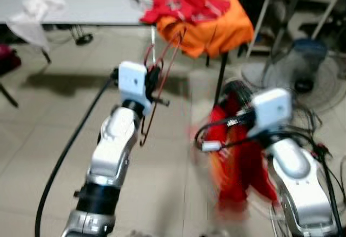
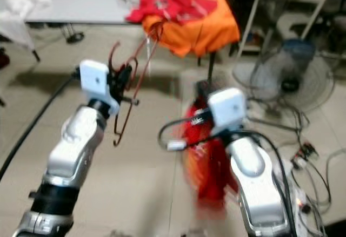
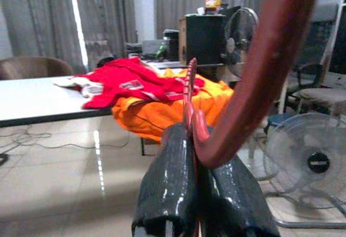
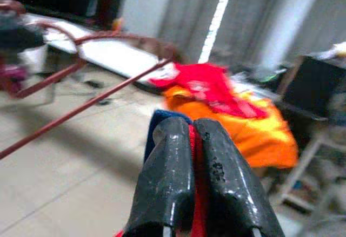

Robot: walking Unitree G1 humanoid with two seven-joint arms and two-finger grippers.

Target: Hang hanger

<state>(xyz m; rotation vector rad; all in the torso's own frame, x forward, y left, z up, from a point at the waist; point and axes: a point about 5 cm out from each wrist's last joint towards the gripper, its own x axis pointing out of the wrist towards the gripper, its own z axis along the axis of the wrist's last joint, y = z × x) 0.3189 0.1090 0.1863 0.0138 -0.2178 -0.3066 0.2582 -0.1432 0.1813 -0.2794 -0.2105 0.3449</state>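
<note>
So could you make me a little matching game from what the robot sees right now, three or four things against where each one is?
Things:
1. dark red wire hanger
2. red cloth garment
3. orange cloth pile
4. round floor fan

Places:
A. draped over the corner of the grey table
B. pinched in the left hand
C. standing on the floor to the robot's right
D. pinched in the right hand, hanging down

Pairs: 1-B, 2-D, 3-A, 4-C
</note>
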